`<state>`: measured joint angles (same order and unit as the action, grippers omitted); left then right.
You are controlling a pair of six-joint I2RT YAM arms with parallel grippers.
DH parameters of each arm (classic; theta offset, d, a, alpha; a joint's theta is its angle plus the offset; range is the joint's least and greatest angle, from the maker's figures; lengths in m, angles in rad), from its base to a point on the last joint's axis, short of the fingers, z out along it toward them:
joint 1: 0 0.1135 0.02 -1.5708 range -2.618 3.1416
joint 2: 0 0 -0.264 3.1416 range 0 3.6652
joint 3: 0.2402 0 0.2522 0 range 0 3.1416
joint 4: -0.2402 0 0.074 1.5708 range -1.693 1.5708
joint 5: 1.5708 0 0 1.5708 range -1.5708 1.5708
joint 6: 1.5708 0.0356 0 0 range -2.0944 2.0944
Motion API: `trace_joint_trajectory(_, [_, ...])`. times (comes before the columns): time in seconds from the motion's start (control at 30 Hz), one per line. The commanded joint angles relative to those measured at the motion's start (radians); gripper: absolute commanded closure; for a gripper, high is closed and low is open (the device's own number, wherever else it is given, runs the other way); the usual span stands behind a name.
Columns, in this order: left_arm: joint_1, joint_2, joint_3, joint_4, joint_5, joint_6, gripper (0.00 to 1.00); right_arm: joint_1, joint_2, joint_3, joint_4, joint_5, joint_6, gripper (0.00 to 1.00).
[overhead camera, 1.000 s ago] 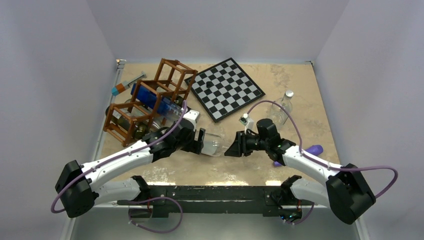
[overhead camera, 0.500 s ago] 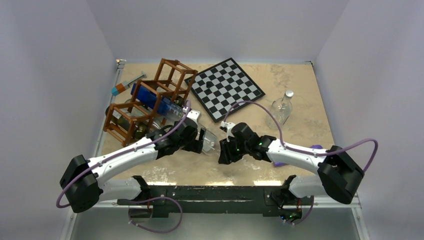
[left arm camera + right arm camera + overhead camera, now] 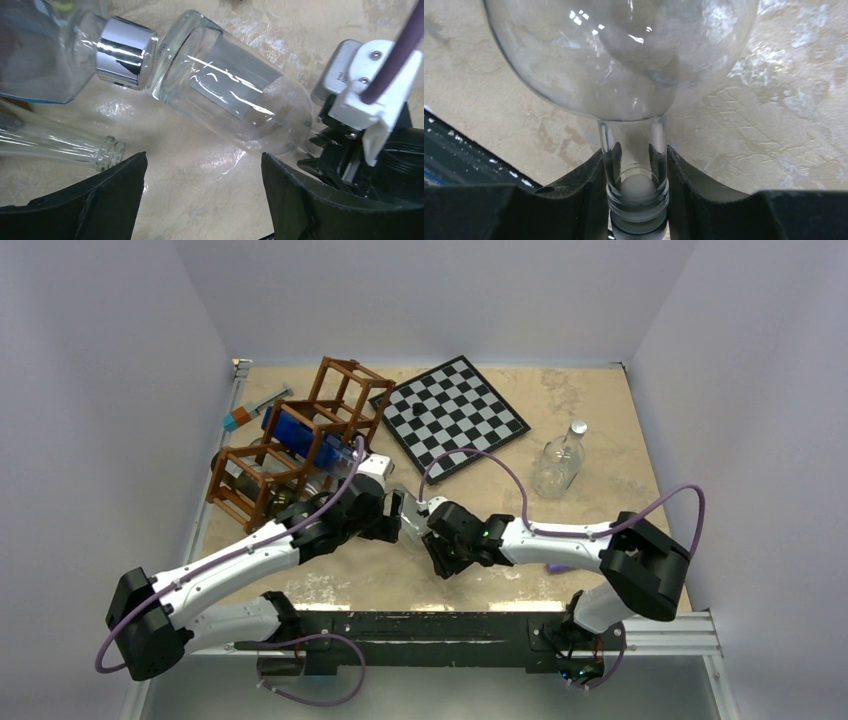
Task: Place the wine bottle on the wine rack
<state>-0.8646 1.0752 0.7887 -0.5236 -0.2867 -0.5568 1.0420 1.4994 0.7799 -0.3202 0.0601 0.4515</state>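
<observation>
Clear bottle point(image 3: 235, 107) lying slantwise, grey label point(image 3: 235, 80) up, right gripper point(image 3: 325, 147) at its narrow end, silver-capped bottle point(image 3: 120, 52) just beside its base, second bottle neck point(image 3: 75, 147) lower left, my left gripper point(image 3: 202, 172) gaping below.

This is a robotics lab test cell: plain pale walls point(image 3: 440, 290) box in a tan marbled table point(image 3: 600, 420) that carries a checkerboard point(image 3: 449, 416). Nearer the camera than the checkerboard, a white-and-black left arm point(image 3: 230, 565) and right arm point(image 3: 560, 535), trailing purple cables point(image 3: 472, 451), are bolted to a black rail point(image 3: 440, 625). The props are a staged mix, with a wine rack point(image 3: 300, 440) left of the checkerboard and a clear bottle point(image 3: 558, 462) to its right.
</observation>
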Motion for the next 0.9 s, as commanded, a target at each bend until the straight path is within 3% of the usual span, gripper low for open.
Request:
trace_joint_trajectory(0.0, [-0.001,-0.069,-0.008,0.041,-0.061,0.012,0.12,-0.008,0.04,0.068,-0.058,0.145,0.012,0.87])
trace_joint_trajectory(0.37, [-0.001,-0.092,-0.016,0.035,-0.089,0.015,0.12,-0.008,0.153,0.168,-0.061,0.158,-0.014,0.59])
trace_joint_trajectory(0.67, [-0.001,-0.105,-0.018,0.027,-0.104,0.011,0.12,-0.008,0.236,0.241,-0.069,0.191,0.022,0.43])
trace_joint_trajectory(0.8, [-0.001,-0.11,-0.017,0.02,-0.11,0.011,0.12,-0.008,0.261,0.265,-0.076,0.215,0.034,0.41])
trace_joint_trajectory(0.87, [-0.001,-0.112,-0.017,0.019,-0.112,0.011,0.12,-0.01,0.278,0.278,-0.088,0.225,0.041,0.45])
